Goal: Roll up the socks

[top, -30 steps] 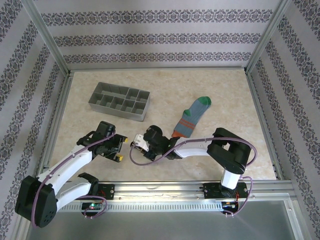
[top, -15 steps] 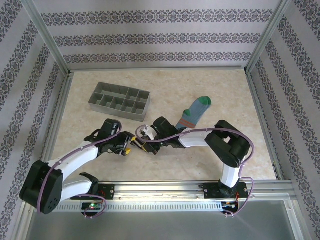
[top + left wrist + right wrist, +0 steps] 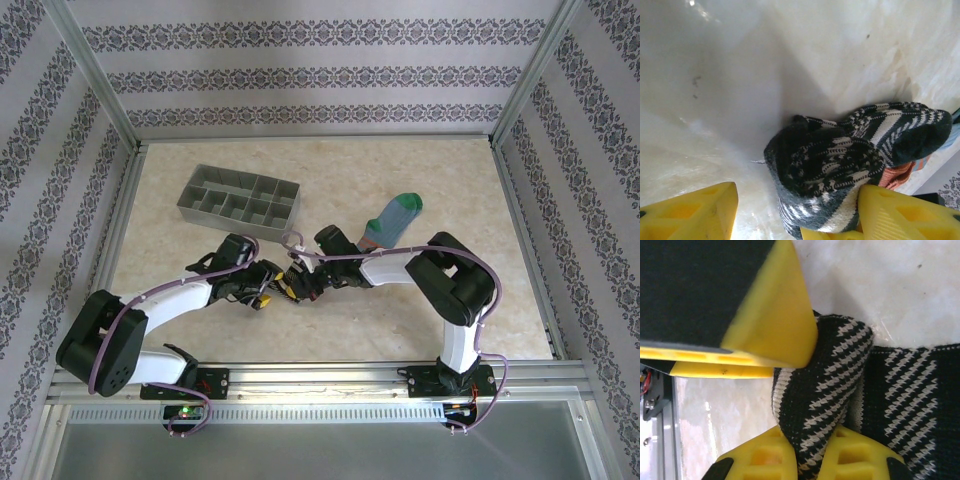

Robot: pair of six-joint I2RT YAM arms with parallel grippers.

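You are pinching the striped sock (image 3: 830,160) in your right claw (image 3: 807,390) so its roll is not unwinding, while your left claw (image 3: 797,187) is standing wide around it, steadying it near the bench's (image 3: 400,320) front edge.

A grey compartment tray (image 3: 228,222) sits on the far left part of the table (image 3: 440,180), turned a little askew, its long side running from far left to near right. Dividers split it into two rows of small cells. The table top is pale, marbled beige and glossy. Walls (image 3: 320,75) papered in bands of dark ornament close it in on three sides, with aluminium posts (image 3: 92,70) at the corners. A metal rail (image 3: 320,375) runs along the near edge
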